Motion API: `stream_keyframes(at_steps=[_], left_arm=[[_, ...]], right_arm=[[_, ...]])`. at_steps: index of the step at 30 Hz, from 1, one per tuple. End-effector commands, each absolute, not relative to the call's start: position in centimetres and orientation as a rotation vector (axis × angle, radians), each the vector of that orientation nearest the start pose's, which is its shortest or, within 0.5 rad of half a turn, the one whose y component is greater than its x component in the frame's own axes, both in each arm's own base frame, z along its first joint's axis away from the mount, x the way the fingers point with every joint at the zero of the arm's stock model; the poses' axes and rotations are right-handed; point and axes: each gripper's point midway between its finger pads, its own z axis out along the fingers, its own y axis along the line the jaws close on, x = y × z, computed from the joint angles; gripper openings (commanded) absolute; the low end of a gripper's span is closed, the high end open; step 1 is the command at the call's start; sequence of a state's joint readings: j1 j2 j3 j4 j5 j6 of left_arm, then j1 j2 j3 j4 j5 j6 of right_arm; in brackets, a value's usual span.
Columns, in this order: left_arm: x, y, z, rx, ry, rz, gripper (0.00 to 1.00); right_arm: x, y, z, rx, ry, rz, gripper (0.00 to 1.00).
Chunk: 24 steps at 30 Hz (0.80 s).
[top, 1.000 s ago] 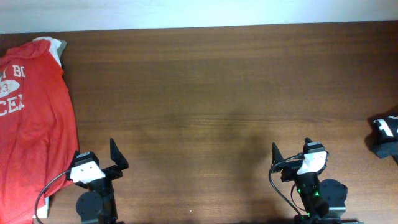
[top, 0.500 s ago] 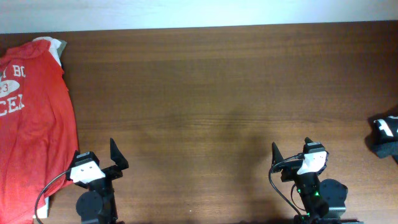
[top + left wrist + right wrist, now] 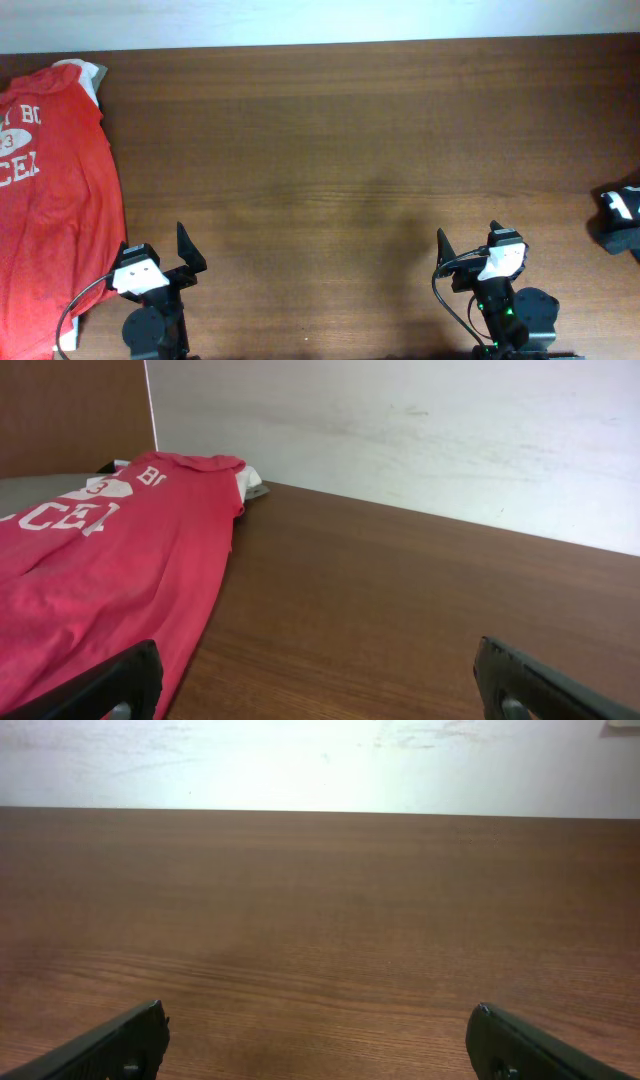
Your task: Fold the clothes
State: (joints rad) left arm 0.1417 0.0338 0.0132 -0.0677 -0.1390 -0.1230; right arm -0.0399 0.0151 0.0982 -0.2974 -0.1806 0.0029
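Lying flat, unfolded, at table (image 3: pixel 350 150) left edge: shirt (image 3: pixel 50 180) | left gripper (image 3: pixel 320 695): spread wide, empty, beside hem, likely first to grasp | right gripper (image 3: pixel 320 1045): spread wide, empty, well apart

Saw a dark brown wooden table (image 3: pixel 340 150), grain running along its length. Found a red-orange T-shirt (image 3: pixel 50 190) spread out at the left end, white lettering facing up, lying partly over a white cloth (image 3: pixel 95 78) near the far corner. Noticed a black-and-white object (image 3: pixel 618 230) at the right edge, cut off by the frame.
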Motion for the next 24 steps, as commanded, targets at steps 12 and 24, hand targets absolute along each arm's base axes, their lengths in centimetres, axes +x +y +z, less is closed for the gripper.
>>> stream_keyframes(at_steps=[12, 24], left_arm=[[24.1, 5.4, 15.5, -0.291, 1.632, 0.121, 0.99], [26.9, 3.8, 16.6, -0.205, 1.672, 0.024, 0.99]], right_arm=[[23.3, 2.2, 14.2, -0.089, 1.792, 0.134, 0.99], [23.1, 4.5, 11.3, -0.014, 2.084, 0.382, 0.99]])
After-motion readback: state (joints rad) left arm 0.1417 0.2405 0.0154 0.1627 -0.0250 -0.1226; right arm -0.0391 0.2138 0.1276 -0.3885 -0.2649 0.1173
